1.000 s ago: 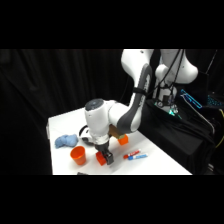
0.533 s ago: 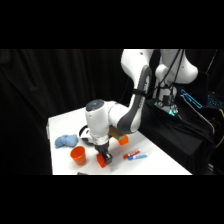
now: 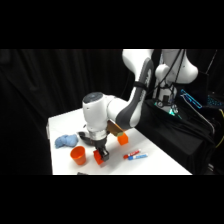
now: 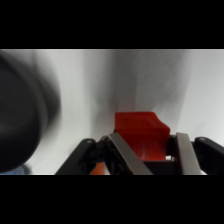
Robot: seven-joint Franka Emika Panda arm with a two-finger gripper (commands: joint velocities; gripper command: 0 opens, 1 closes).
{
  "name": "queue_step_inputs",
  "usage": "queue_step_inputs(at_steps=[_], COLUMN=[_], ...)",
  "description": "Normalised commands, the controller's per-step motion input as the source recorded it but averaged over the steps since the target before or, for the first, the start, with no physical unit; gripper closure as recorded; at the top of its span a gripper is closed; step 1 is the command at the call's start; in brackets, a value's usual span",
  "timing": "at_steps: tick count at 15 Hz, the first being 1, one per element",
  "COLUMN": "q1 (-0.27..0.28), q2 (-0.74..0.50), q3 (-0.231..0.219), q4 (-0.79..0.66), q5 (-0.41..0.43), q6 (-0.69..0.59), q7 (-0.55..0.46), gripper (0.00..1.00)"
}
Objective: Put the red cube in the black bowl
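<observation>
We found the gripper [image 4: 146,150] clamped on the red cube [image 4: 139,131] just above the table [image 3: 160,159], beside the orange cup [image 3: 77,155]. We judged the carry under way. The next move called for swinging over the black bowl [image 4: 22,117] and releasing.

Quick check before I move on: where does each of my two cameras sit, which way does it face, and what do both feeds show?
Side view: fixed beside the white table, looking across and down; shows the arm from its base at upper right to the gripper over the red cube, next to the orange cup.
Wrist view: on the wrist, looking past the gripper at the table; its fingers flank the red cube, the black bowl at left.
Shared: gripper, cube, tabletop.
</observation>
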Motion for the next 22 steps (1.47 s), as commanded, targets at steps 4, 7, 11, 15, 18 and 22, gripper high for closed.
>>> queue_step_inputs(at_steps=[4,7,11,15,18,22], q1=[0.093,0.048,-0.022,-0.112,-0.157,-0.168], q2=[-0.47,-0.36,-0.28,-0.23,-0.12,-0.01], q3=[-0.062,-0.034,-0.040,-0.064,-0.073,-0.079], q4=[-0.16,-0.12,-0.12,-0.14,-0.08,0.01], q5=[-0.023,-0.032,-0.014,0.016,0.061,0.106], q6=[-0.38,-0.28,-0.17,-0.06,0.01,0.05], q7=[0.16,0.12,0.09,0.05,0.02,0.00], gripper=[0.75,0.75,0.75,0.75,0.75,0.75])
